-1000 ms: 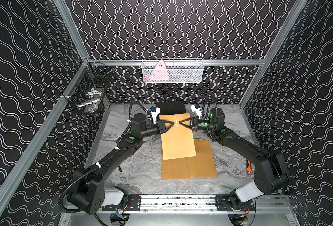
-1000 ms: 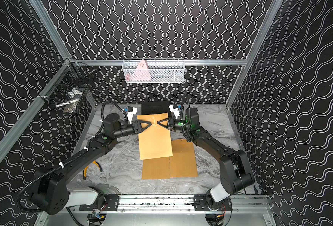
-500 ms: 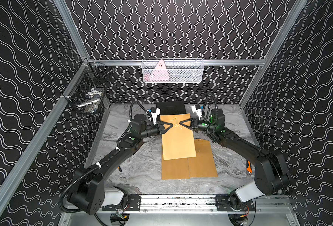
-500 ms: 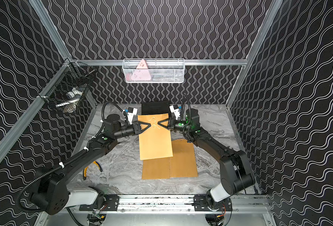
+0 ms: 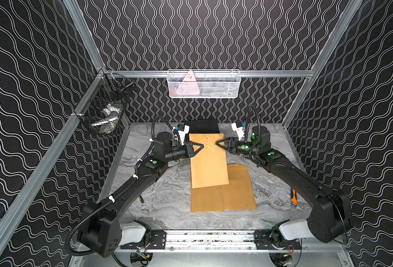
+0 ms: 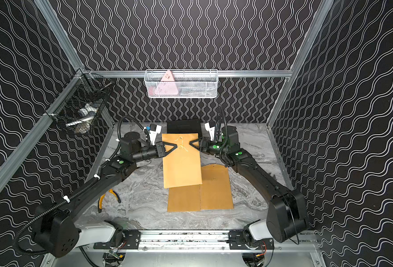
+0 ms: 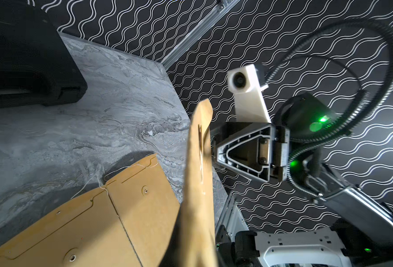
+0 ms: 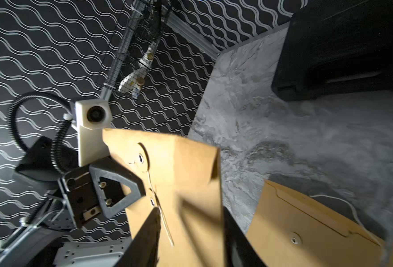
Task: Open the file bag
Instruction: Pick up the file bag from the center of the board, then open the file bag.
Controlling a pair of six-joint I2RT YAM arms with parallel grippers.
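A file bag [image 5: 208,161] hung between the left gripper [image 5: 202,146] and the right gripper [image 5: 216,143], over the table [image 5: 167,208]. A pair of bags [image 5: 237,189] lay side by side before it, a case [image 5: 202,126] behind it.

The left black jointed arm [image 5: 142,175] and right black jointed arm [image 5: 292,176] stretch forward and bend inward, wrists level, fingertips facing each other. The left black parallel gripper [image 5: 200,146] pinches one edge of the raised brown paper file bag [image 5: 208,166]; the right black parallel gripper [image 5: 217,143] has its jaws parted around the opposite edge
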